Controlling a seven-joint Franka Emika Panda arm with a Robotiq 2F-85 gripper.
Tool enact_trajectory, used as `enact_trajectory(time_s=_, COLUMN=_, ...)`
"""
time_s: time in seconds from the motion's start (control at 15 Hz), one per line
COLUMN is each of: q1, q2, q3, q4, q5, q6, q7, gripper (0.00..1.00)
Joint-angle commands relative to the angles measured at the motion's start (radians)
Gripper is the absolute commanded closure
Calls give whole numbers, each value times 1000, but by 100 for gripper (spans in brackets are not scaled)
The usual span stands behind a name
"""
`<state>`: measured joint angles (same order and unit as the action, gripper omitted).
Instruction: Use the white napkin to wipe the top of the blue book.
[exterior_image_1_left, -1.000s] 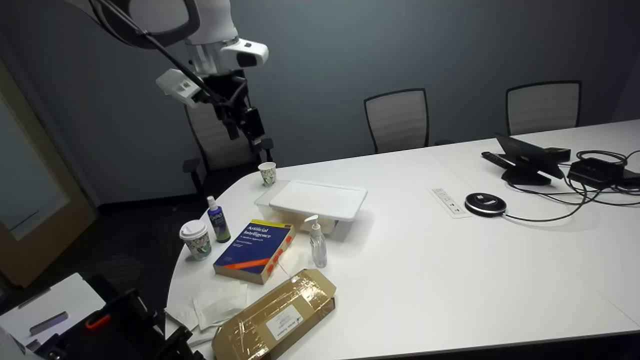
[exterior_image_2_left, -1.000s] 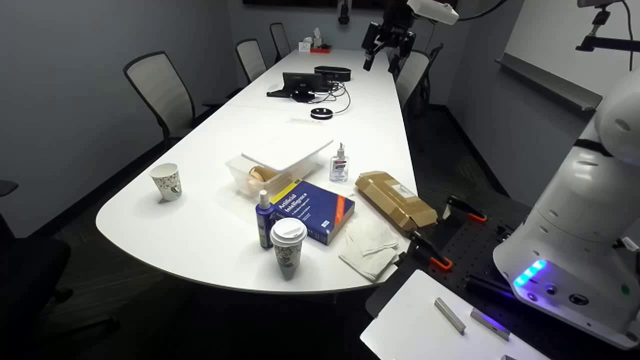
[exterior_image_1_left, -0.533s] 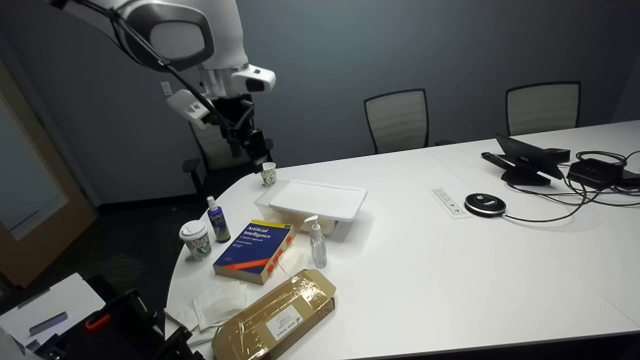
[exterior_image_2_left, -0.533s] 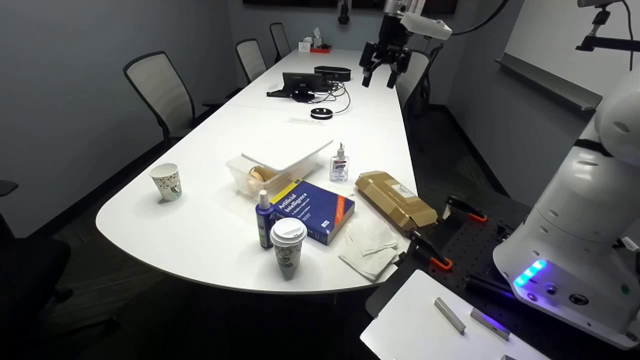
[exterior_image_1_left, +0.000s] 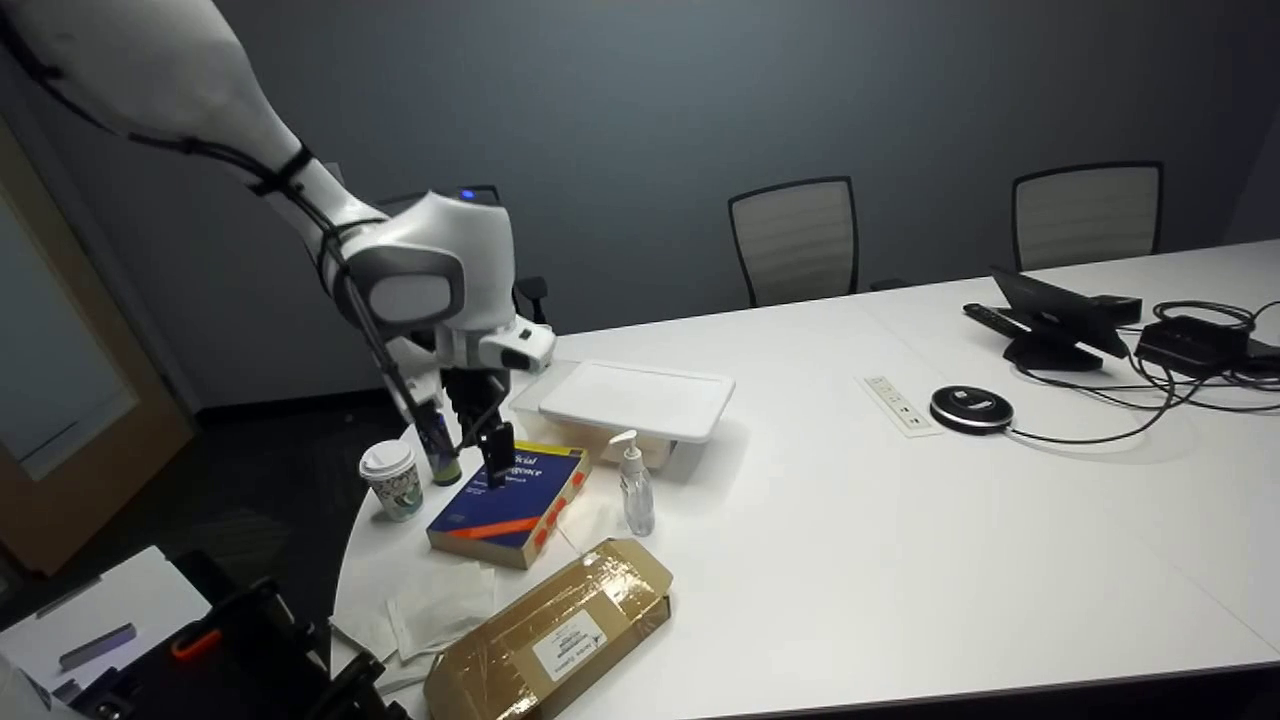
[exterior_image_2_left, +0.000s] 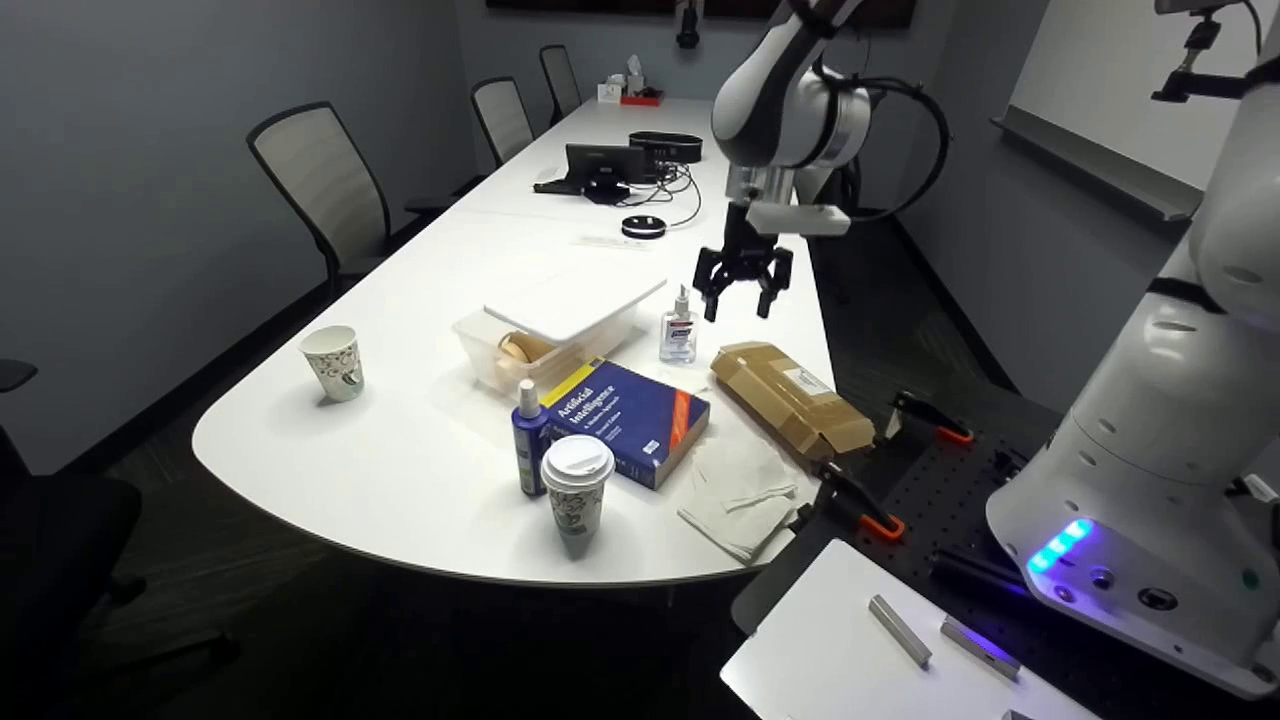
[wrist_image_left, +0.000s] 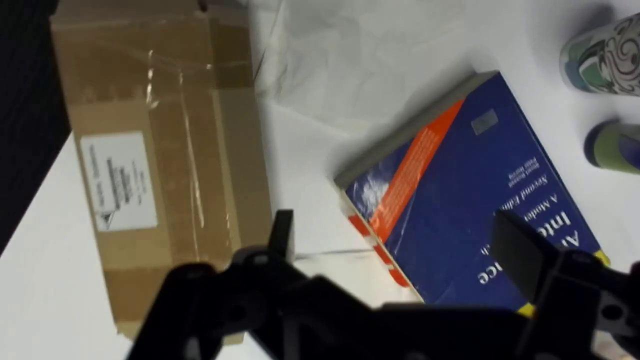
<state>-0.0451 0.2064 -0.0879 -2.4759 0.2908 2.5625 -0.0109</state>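
Observation:
The blue book (exterior_image_1_left: 510, 495) is a thick textbook with an orange stripe and yellow top edge, lying flat. It also shows in an exterior view (exterior_image_2_left: 635, 420) and the wrist view (wrist_image_left: 450, 200). White napkins (exterior_image_1_left: 440, 605) lie folded in a loose pile between the book and the table's edge; they also show in an exterior view (exterior_image_2_left: 740, 490) and the wrist view (wrist_image_left: 345, 60). Another white napkin (wrist_image_left: 345, 280) lies flat by the book's page side. My gripper (exterior_image_2_left: 738, 312) is open and empty, pointing down above the table; its fingers (wrist_image_left: 394, 217) spread over the book's page-side edge.
A tan cardboard box (exterior_image_2_left: 790, 395) lies beside the napkins. A sanitizer bottle (exterior_image_2_left: 678, 335), a lidded plastic bin (exterior_image_1_left: 635, 400), a purple spray bottle (exterior_image_2_left: 530, 440) and a lidded cup (exterior_image_2_left: 577, 485) stand around the book. A paper cup (exterior_image_2_left: 335, 362) stands farther off. Clamps (exterior_image_2_left: 865, 505) sit at the robot's mount.
The arm has come down a long way and toward the book and napkins; the gripper now hangs lower over the table. The gripper stays open. The objects on the table have not moved.

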Motion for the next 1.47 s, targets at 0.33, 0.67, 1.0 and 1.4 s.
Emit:
enact_trajectory(time_s=0.33, q1=-145, q2=442, q3=227, q4=56, q5=356, q6=213, q7=-10, gripper=0)
enact_trajectory(time_s=0.67, q1=-160, q2=603, q3=272, q4=94, q5=406, q6=373, q7=36, gripper=0)
enact_trajectory(time_s=1.0, q1=-37, q2=663, q3=192, q4=113, q5=342, q6=441, q7=205, gripper=31)
enact_trajectory(time_s=1.4, q1=67, q2=654, q3=113, q4=132, q5=268, q6=419, q7=342, gripper=77)
